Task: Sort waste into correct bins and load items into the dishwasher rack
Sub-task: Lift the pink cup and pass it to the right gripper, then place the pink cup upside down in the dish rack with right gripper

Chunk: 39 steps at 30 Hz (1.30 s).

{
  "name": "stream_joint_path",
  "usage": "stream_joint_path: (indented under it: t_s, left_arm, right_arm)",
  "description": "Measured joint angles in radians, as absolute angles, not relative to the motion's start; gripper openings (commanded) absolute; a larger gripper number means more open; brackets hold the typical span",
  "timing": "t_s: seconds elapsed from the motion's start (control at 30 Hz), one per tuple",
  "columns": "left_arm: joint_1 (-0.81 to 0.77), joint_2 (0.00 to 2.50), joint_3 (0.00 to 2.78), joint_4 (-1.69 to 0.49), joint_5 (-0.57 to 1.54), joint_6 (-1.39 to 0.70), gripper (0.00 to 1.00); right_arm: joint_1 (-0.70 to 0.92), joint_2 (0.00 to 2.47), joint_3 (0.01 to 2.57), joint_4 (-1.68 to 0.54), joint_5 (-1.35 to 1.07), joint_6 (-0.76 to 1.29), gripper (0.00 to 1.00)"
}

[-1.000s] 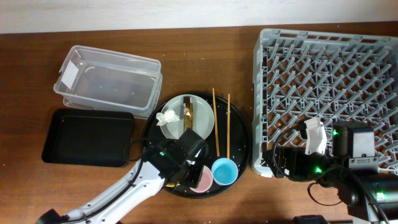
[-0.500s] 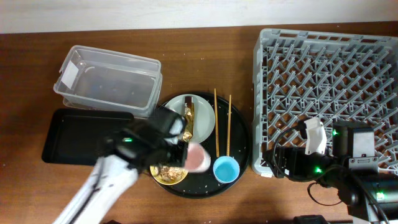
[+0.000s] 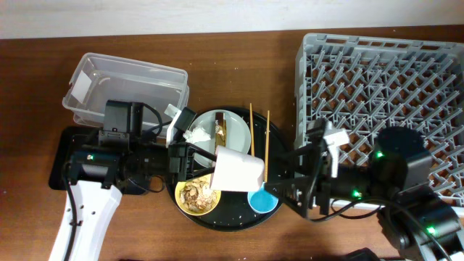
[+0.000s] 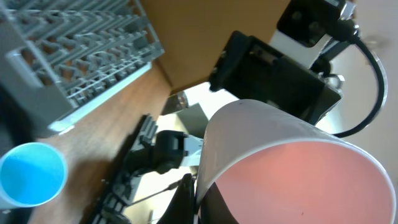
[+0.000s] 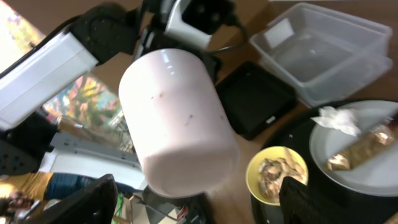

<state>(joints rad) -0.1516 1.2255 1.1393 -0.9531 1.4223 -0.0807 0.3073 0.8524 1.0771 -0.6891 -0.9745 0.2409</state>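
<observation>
My left gripper [image 3: 208, 162] is shut on the rim of the pink cup [image 3: 238, 171] and holds it on its side above the round black tray. In the left wrist view the pink cup [image 4: 292, 168] fills the lower right, with my finger [image 4: 199, 199] on its rim. My right gripper [image 3: 290, 190] is open, facing the cup's base [image 5: 177, 118], which lies between and beyond its fingers [image 5: 199, 205]. The blue cup [image 3: 261, 201] and the yellow bowl [image 3: 197, 196] of food scraps sit on the tray. The plate [image 3: 230, 138] holds the tissue [image 3: 194, 135] and wrapper [image 3: 220, 130]. Two chopsticks [image 3: 251, 141] lie beside it.
The dishwasher rack [image 3: 384, 87] stands at the right. The clear tub [image 3: 127, 90] is at the back left, with the shallow black tray [image 3: 61, 170] in front of it, partly under my left arm. The round black tray [image 3: 279, 159] sits in the middle.
My left gripper has lifted the pink cup off the round tray and turned it sideways. My right arm has swung left from the rack's front toward the cup.
</observation>
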Motion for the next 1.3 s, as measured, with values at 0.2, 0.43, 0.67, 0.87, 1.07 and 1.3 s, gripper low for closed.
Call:
stream_joint_path:
  t_s: [0.2,0.43,0.67,0.87,1.07,1.3]
  left_arm:
    - [-0.152,1.226,1.139,-0.953,1.479,-0.071,0.01]
    - [-0.144,1.229,1.139,-0.952,1.492,-0.057,0.55]
    - [-0.146,1.229,1.139,-0.965,1.288,-0.064,0.79]
    - [-0.146,1.229,1.139,-0.968,1.132,-0.063,0.79]
    - [-0.146,1.229,1.139,-0.985,1.093,-0.063,0.79]
    - [-0.146,1.229,1.139,-1.003,1.066,-0.063,0.79]
  right_arm:
    - [0.481,0.949,1.077,-0.540,-0.947,0.265,0.72]
    - [0.511,0.986,1.077,-0.480,-0.959,0.287,0.52]
    - [0.419,0.873,1.082,-0.751,-0.771,0.275,0.53]
    - [0.144,0.788,1.143,-1.100,-0.279,0.300,0.53]
    - [-0.081,0.982,1.154,-1.158,-0.033,0.342,0.53]
    - [-0.104,1.399,1.155,-1.159,-0.061,0.341,0.81]
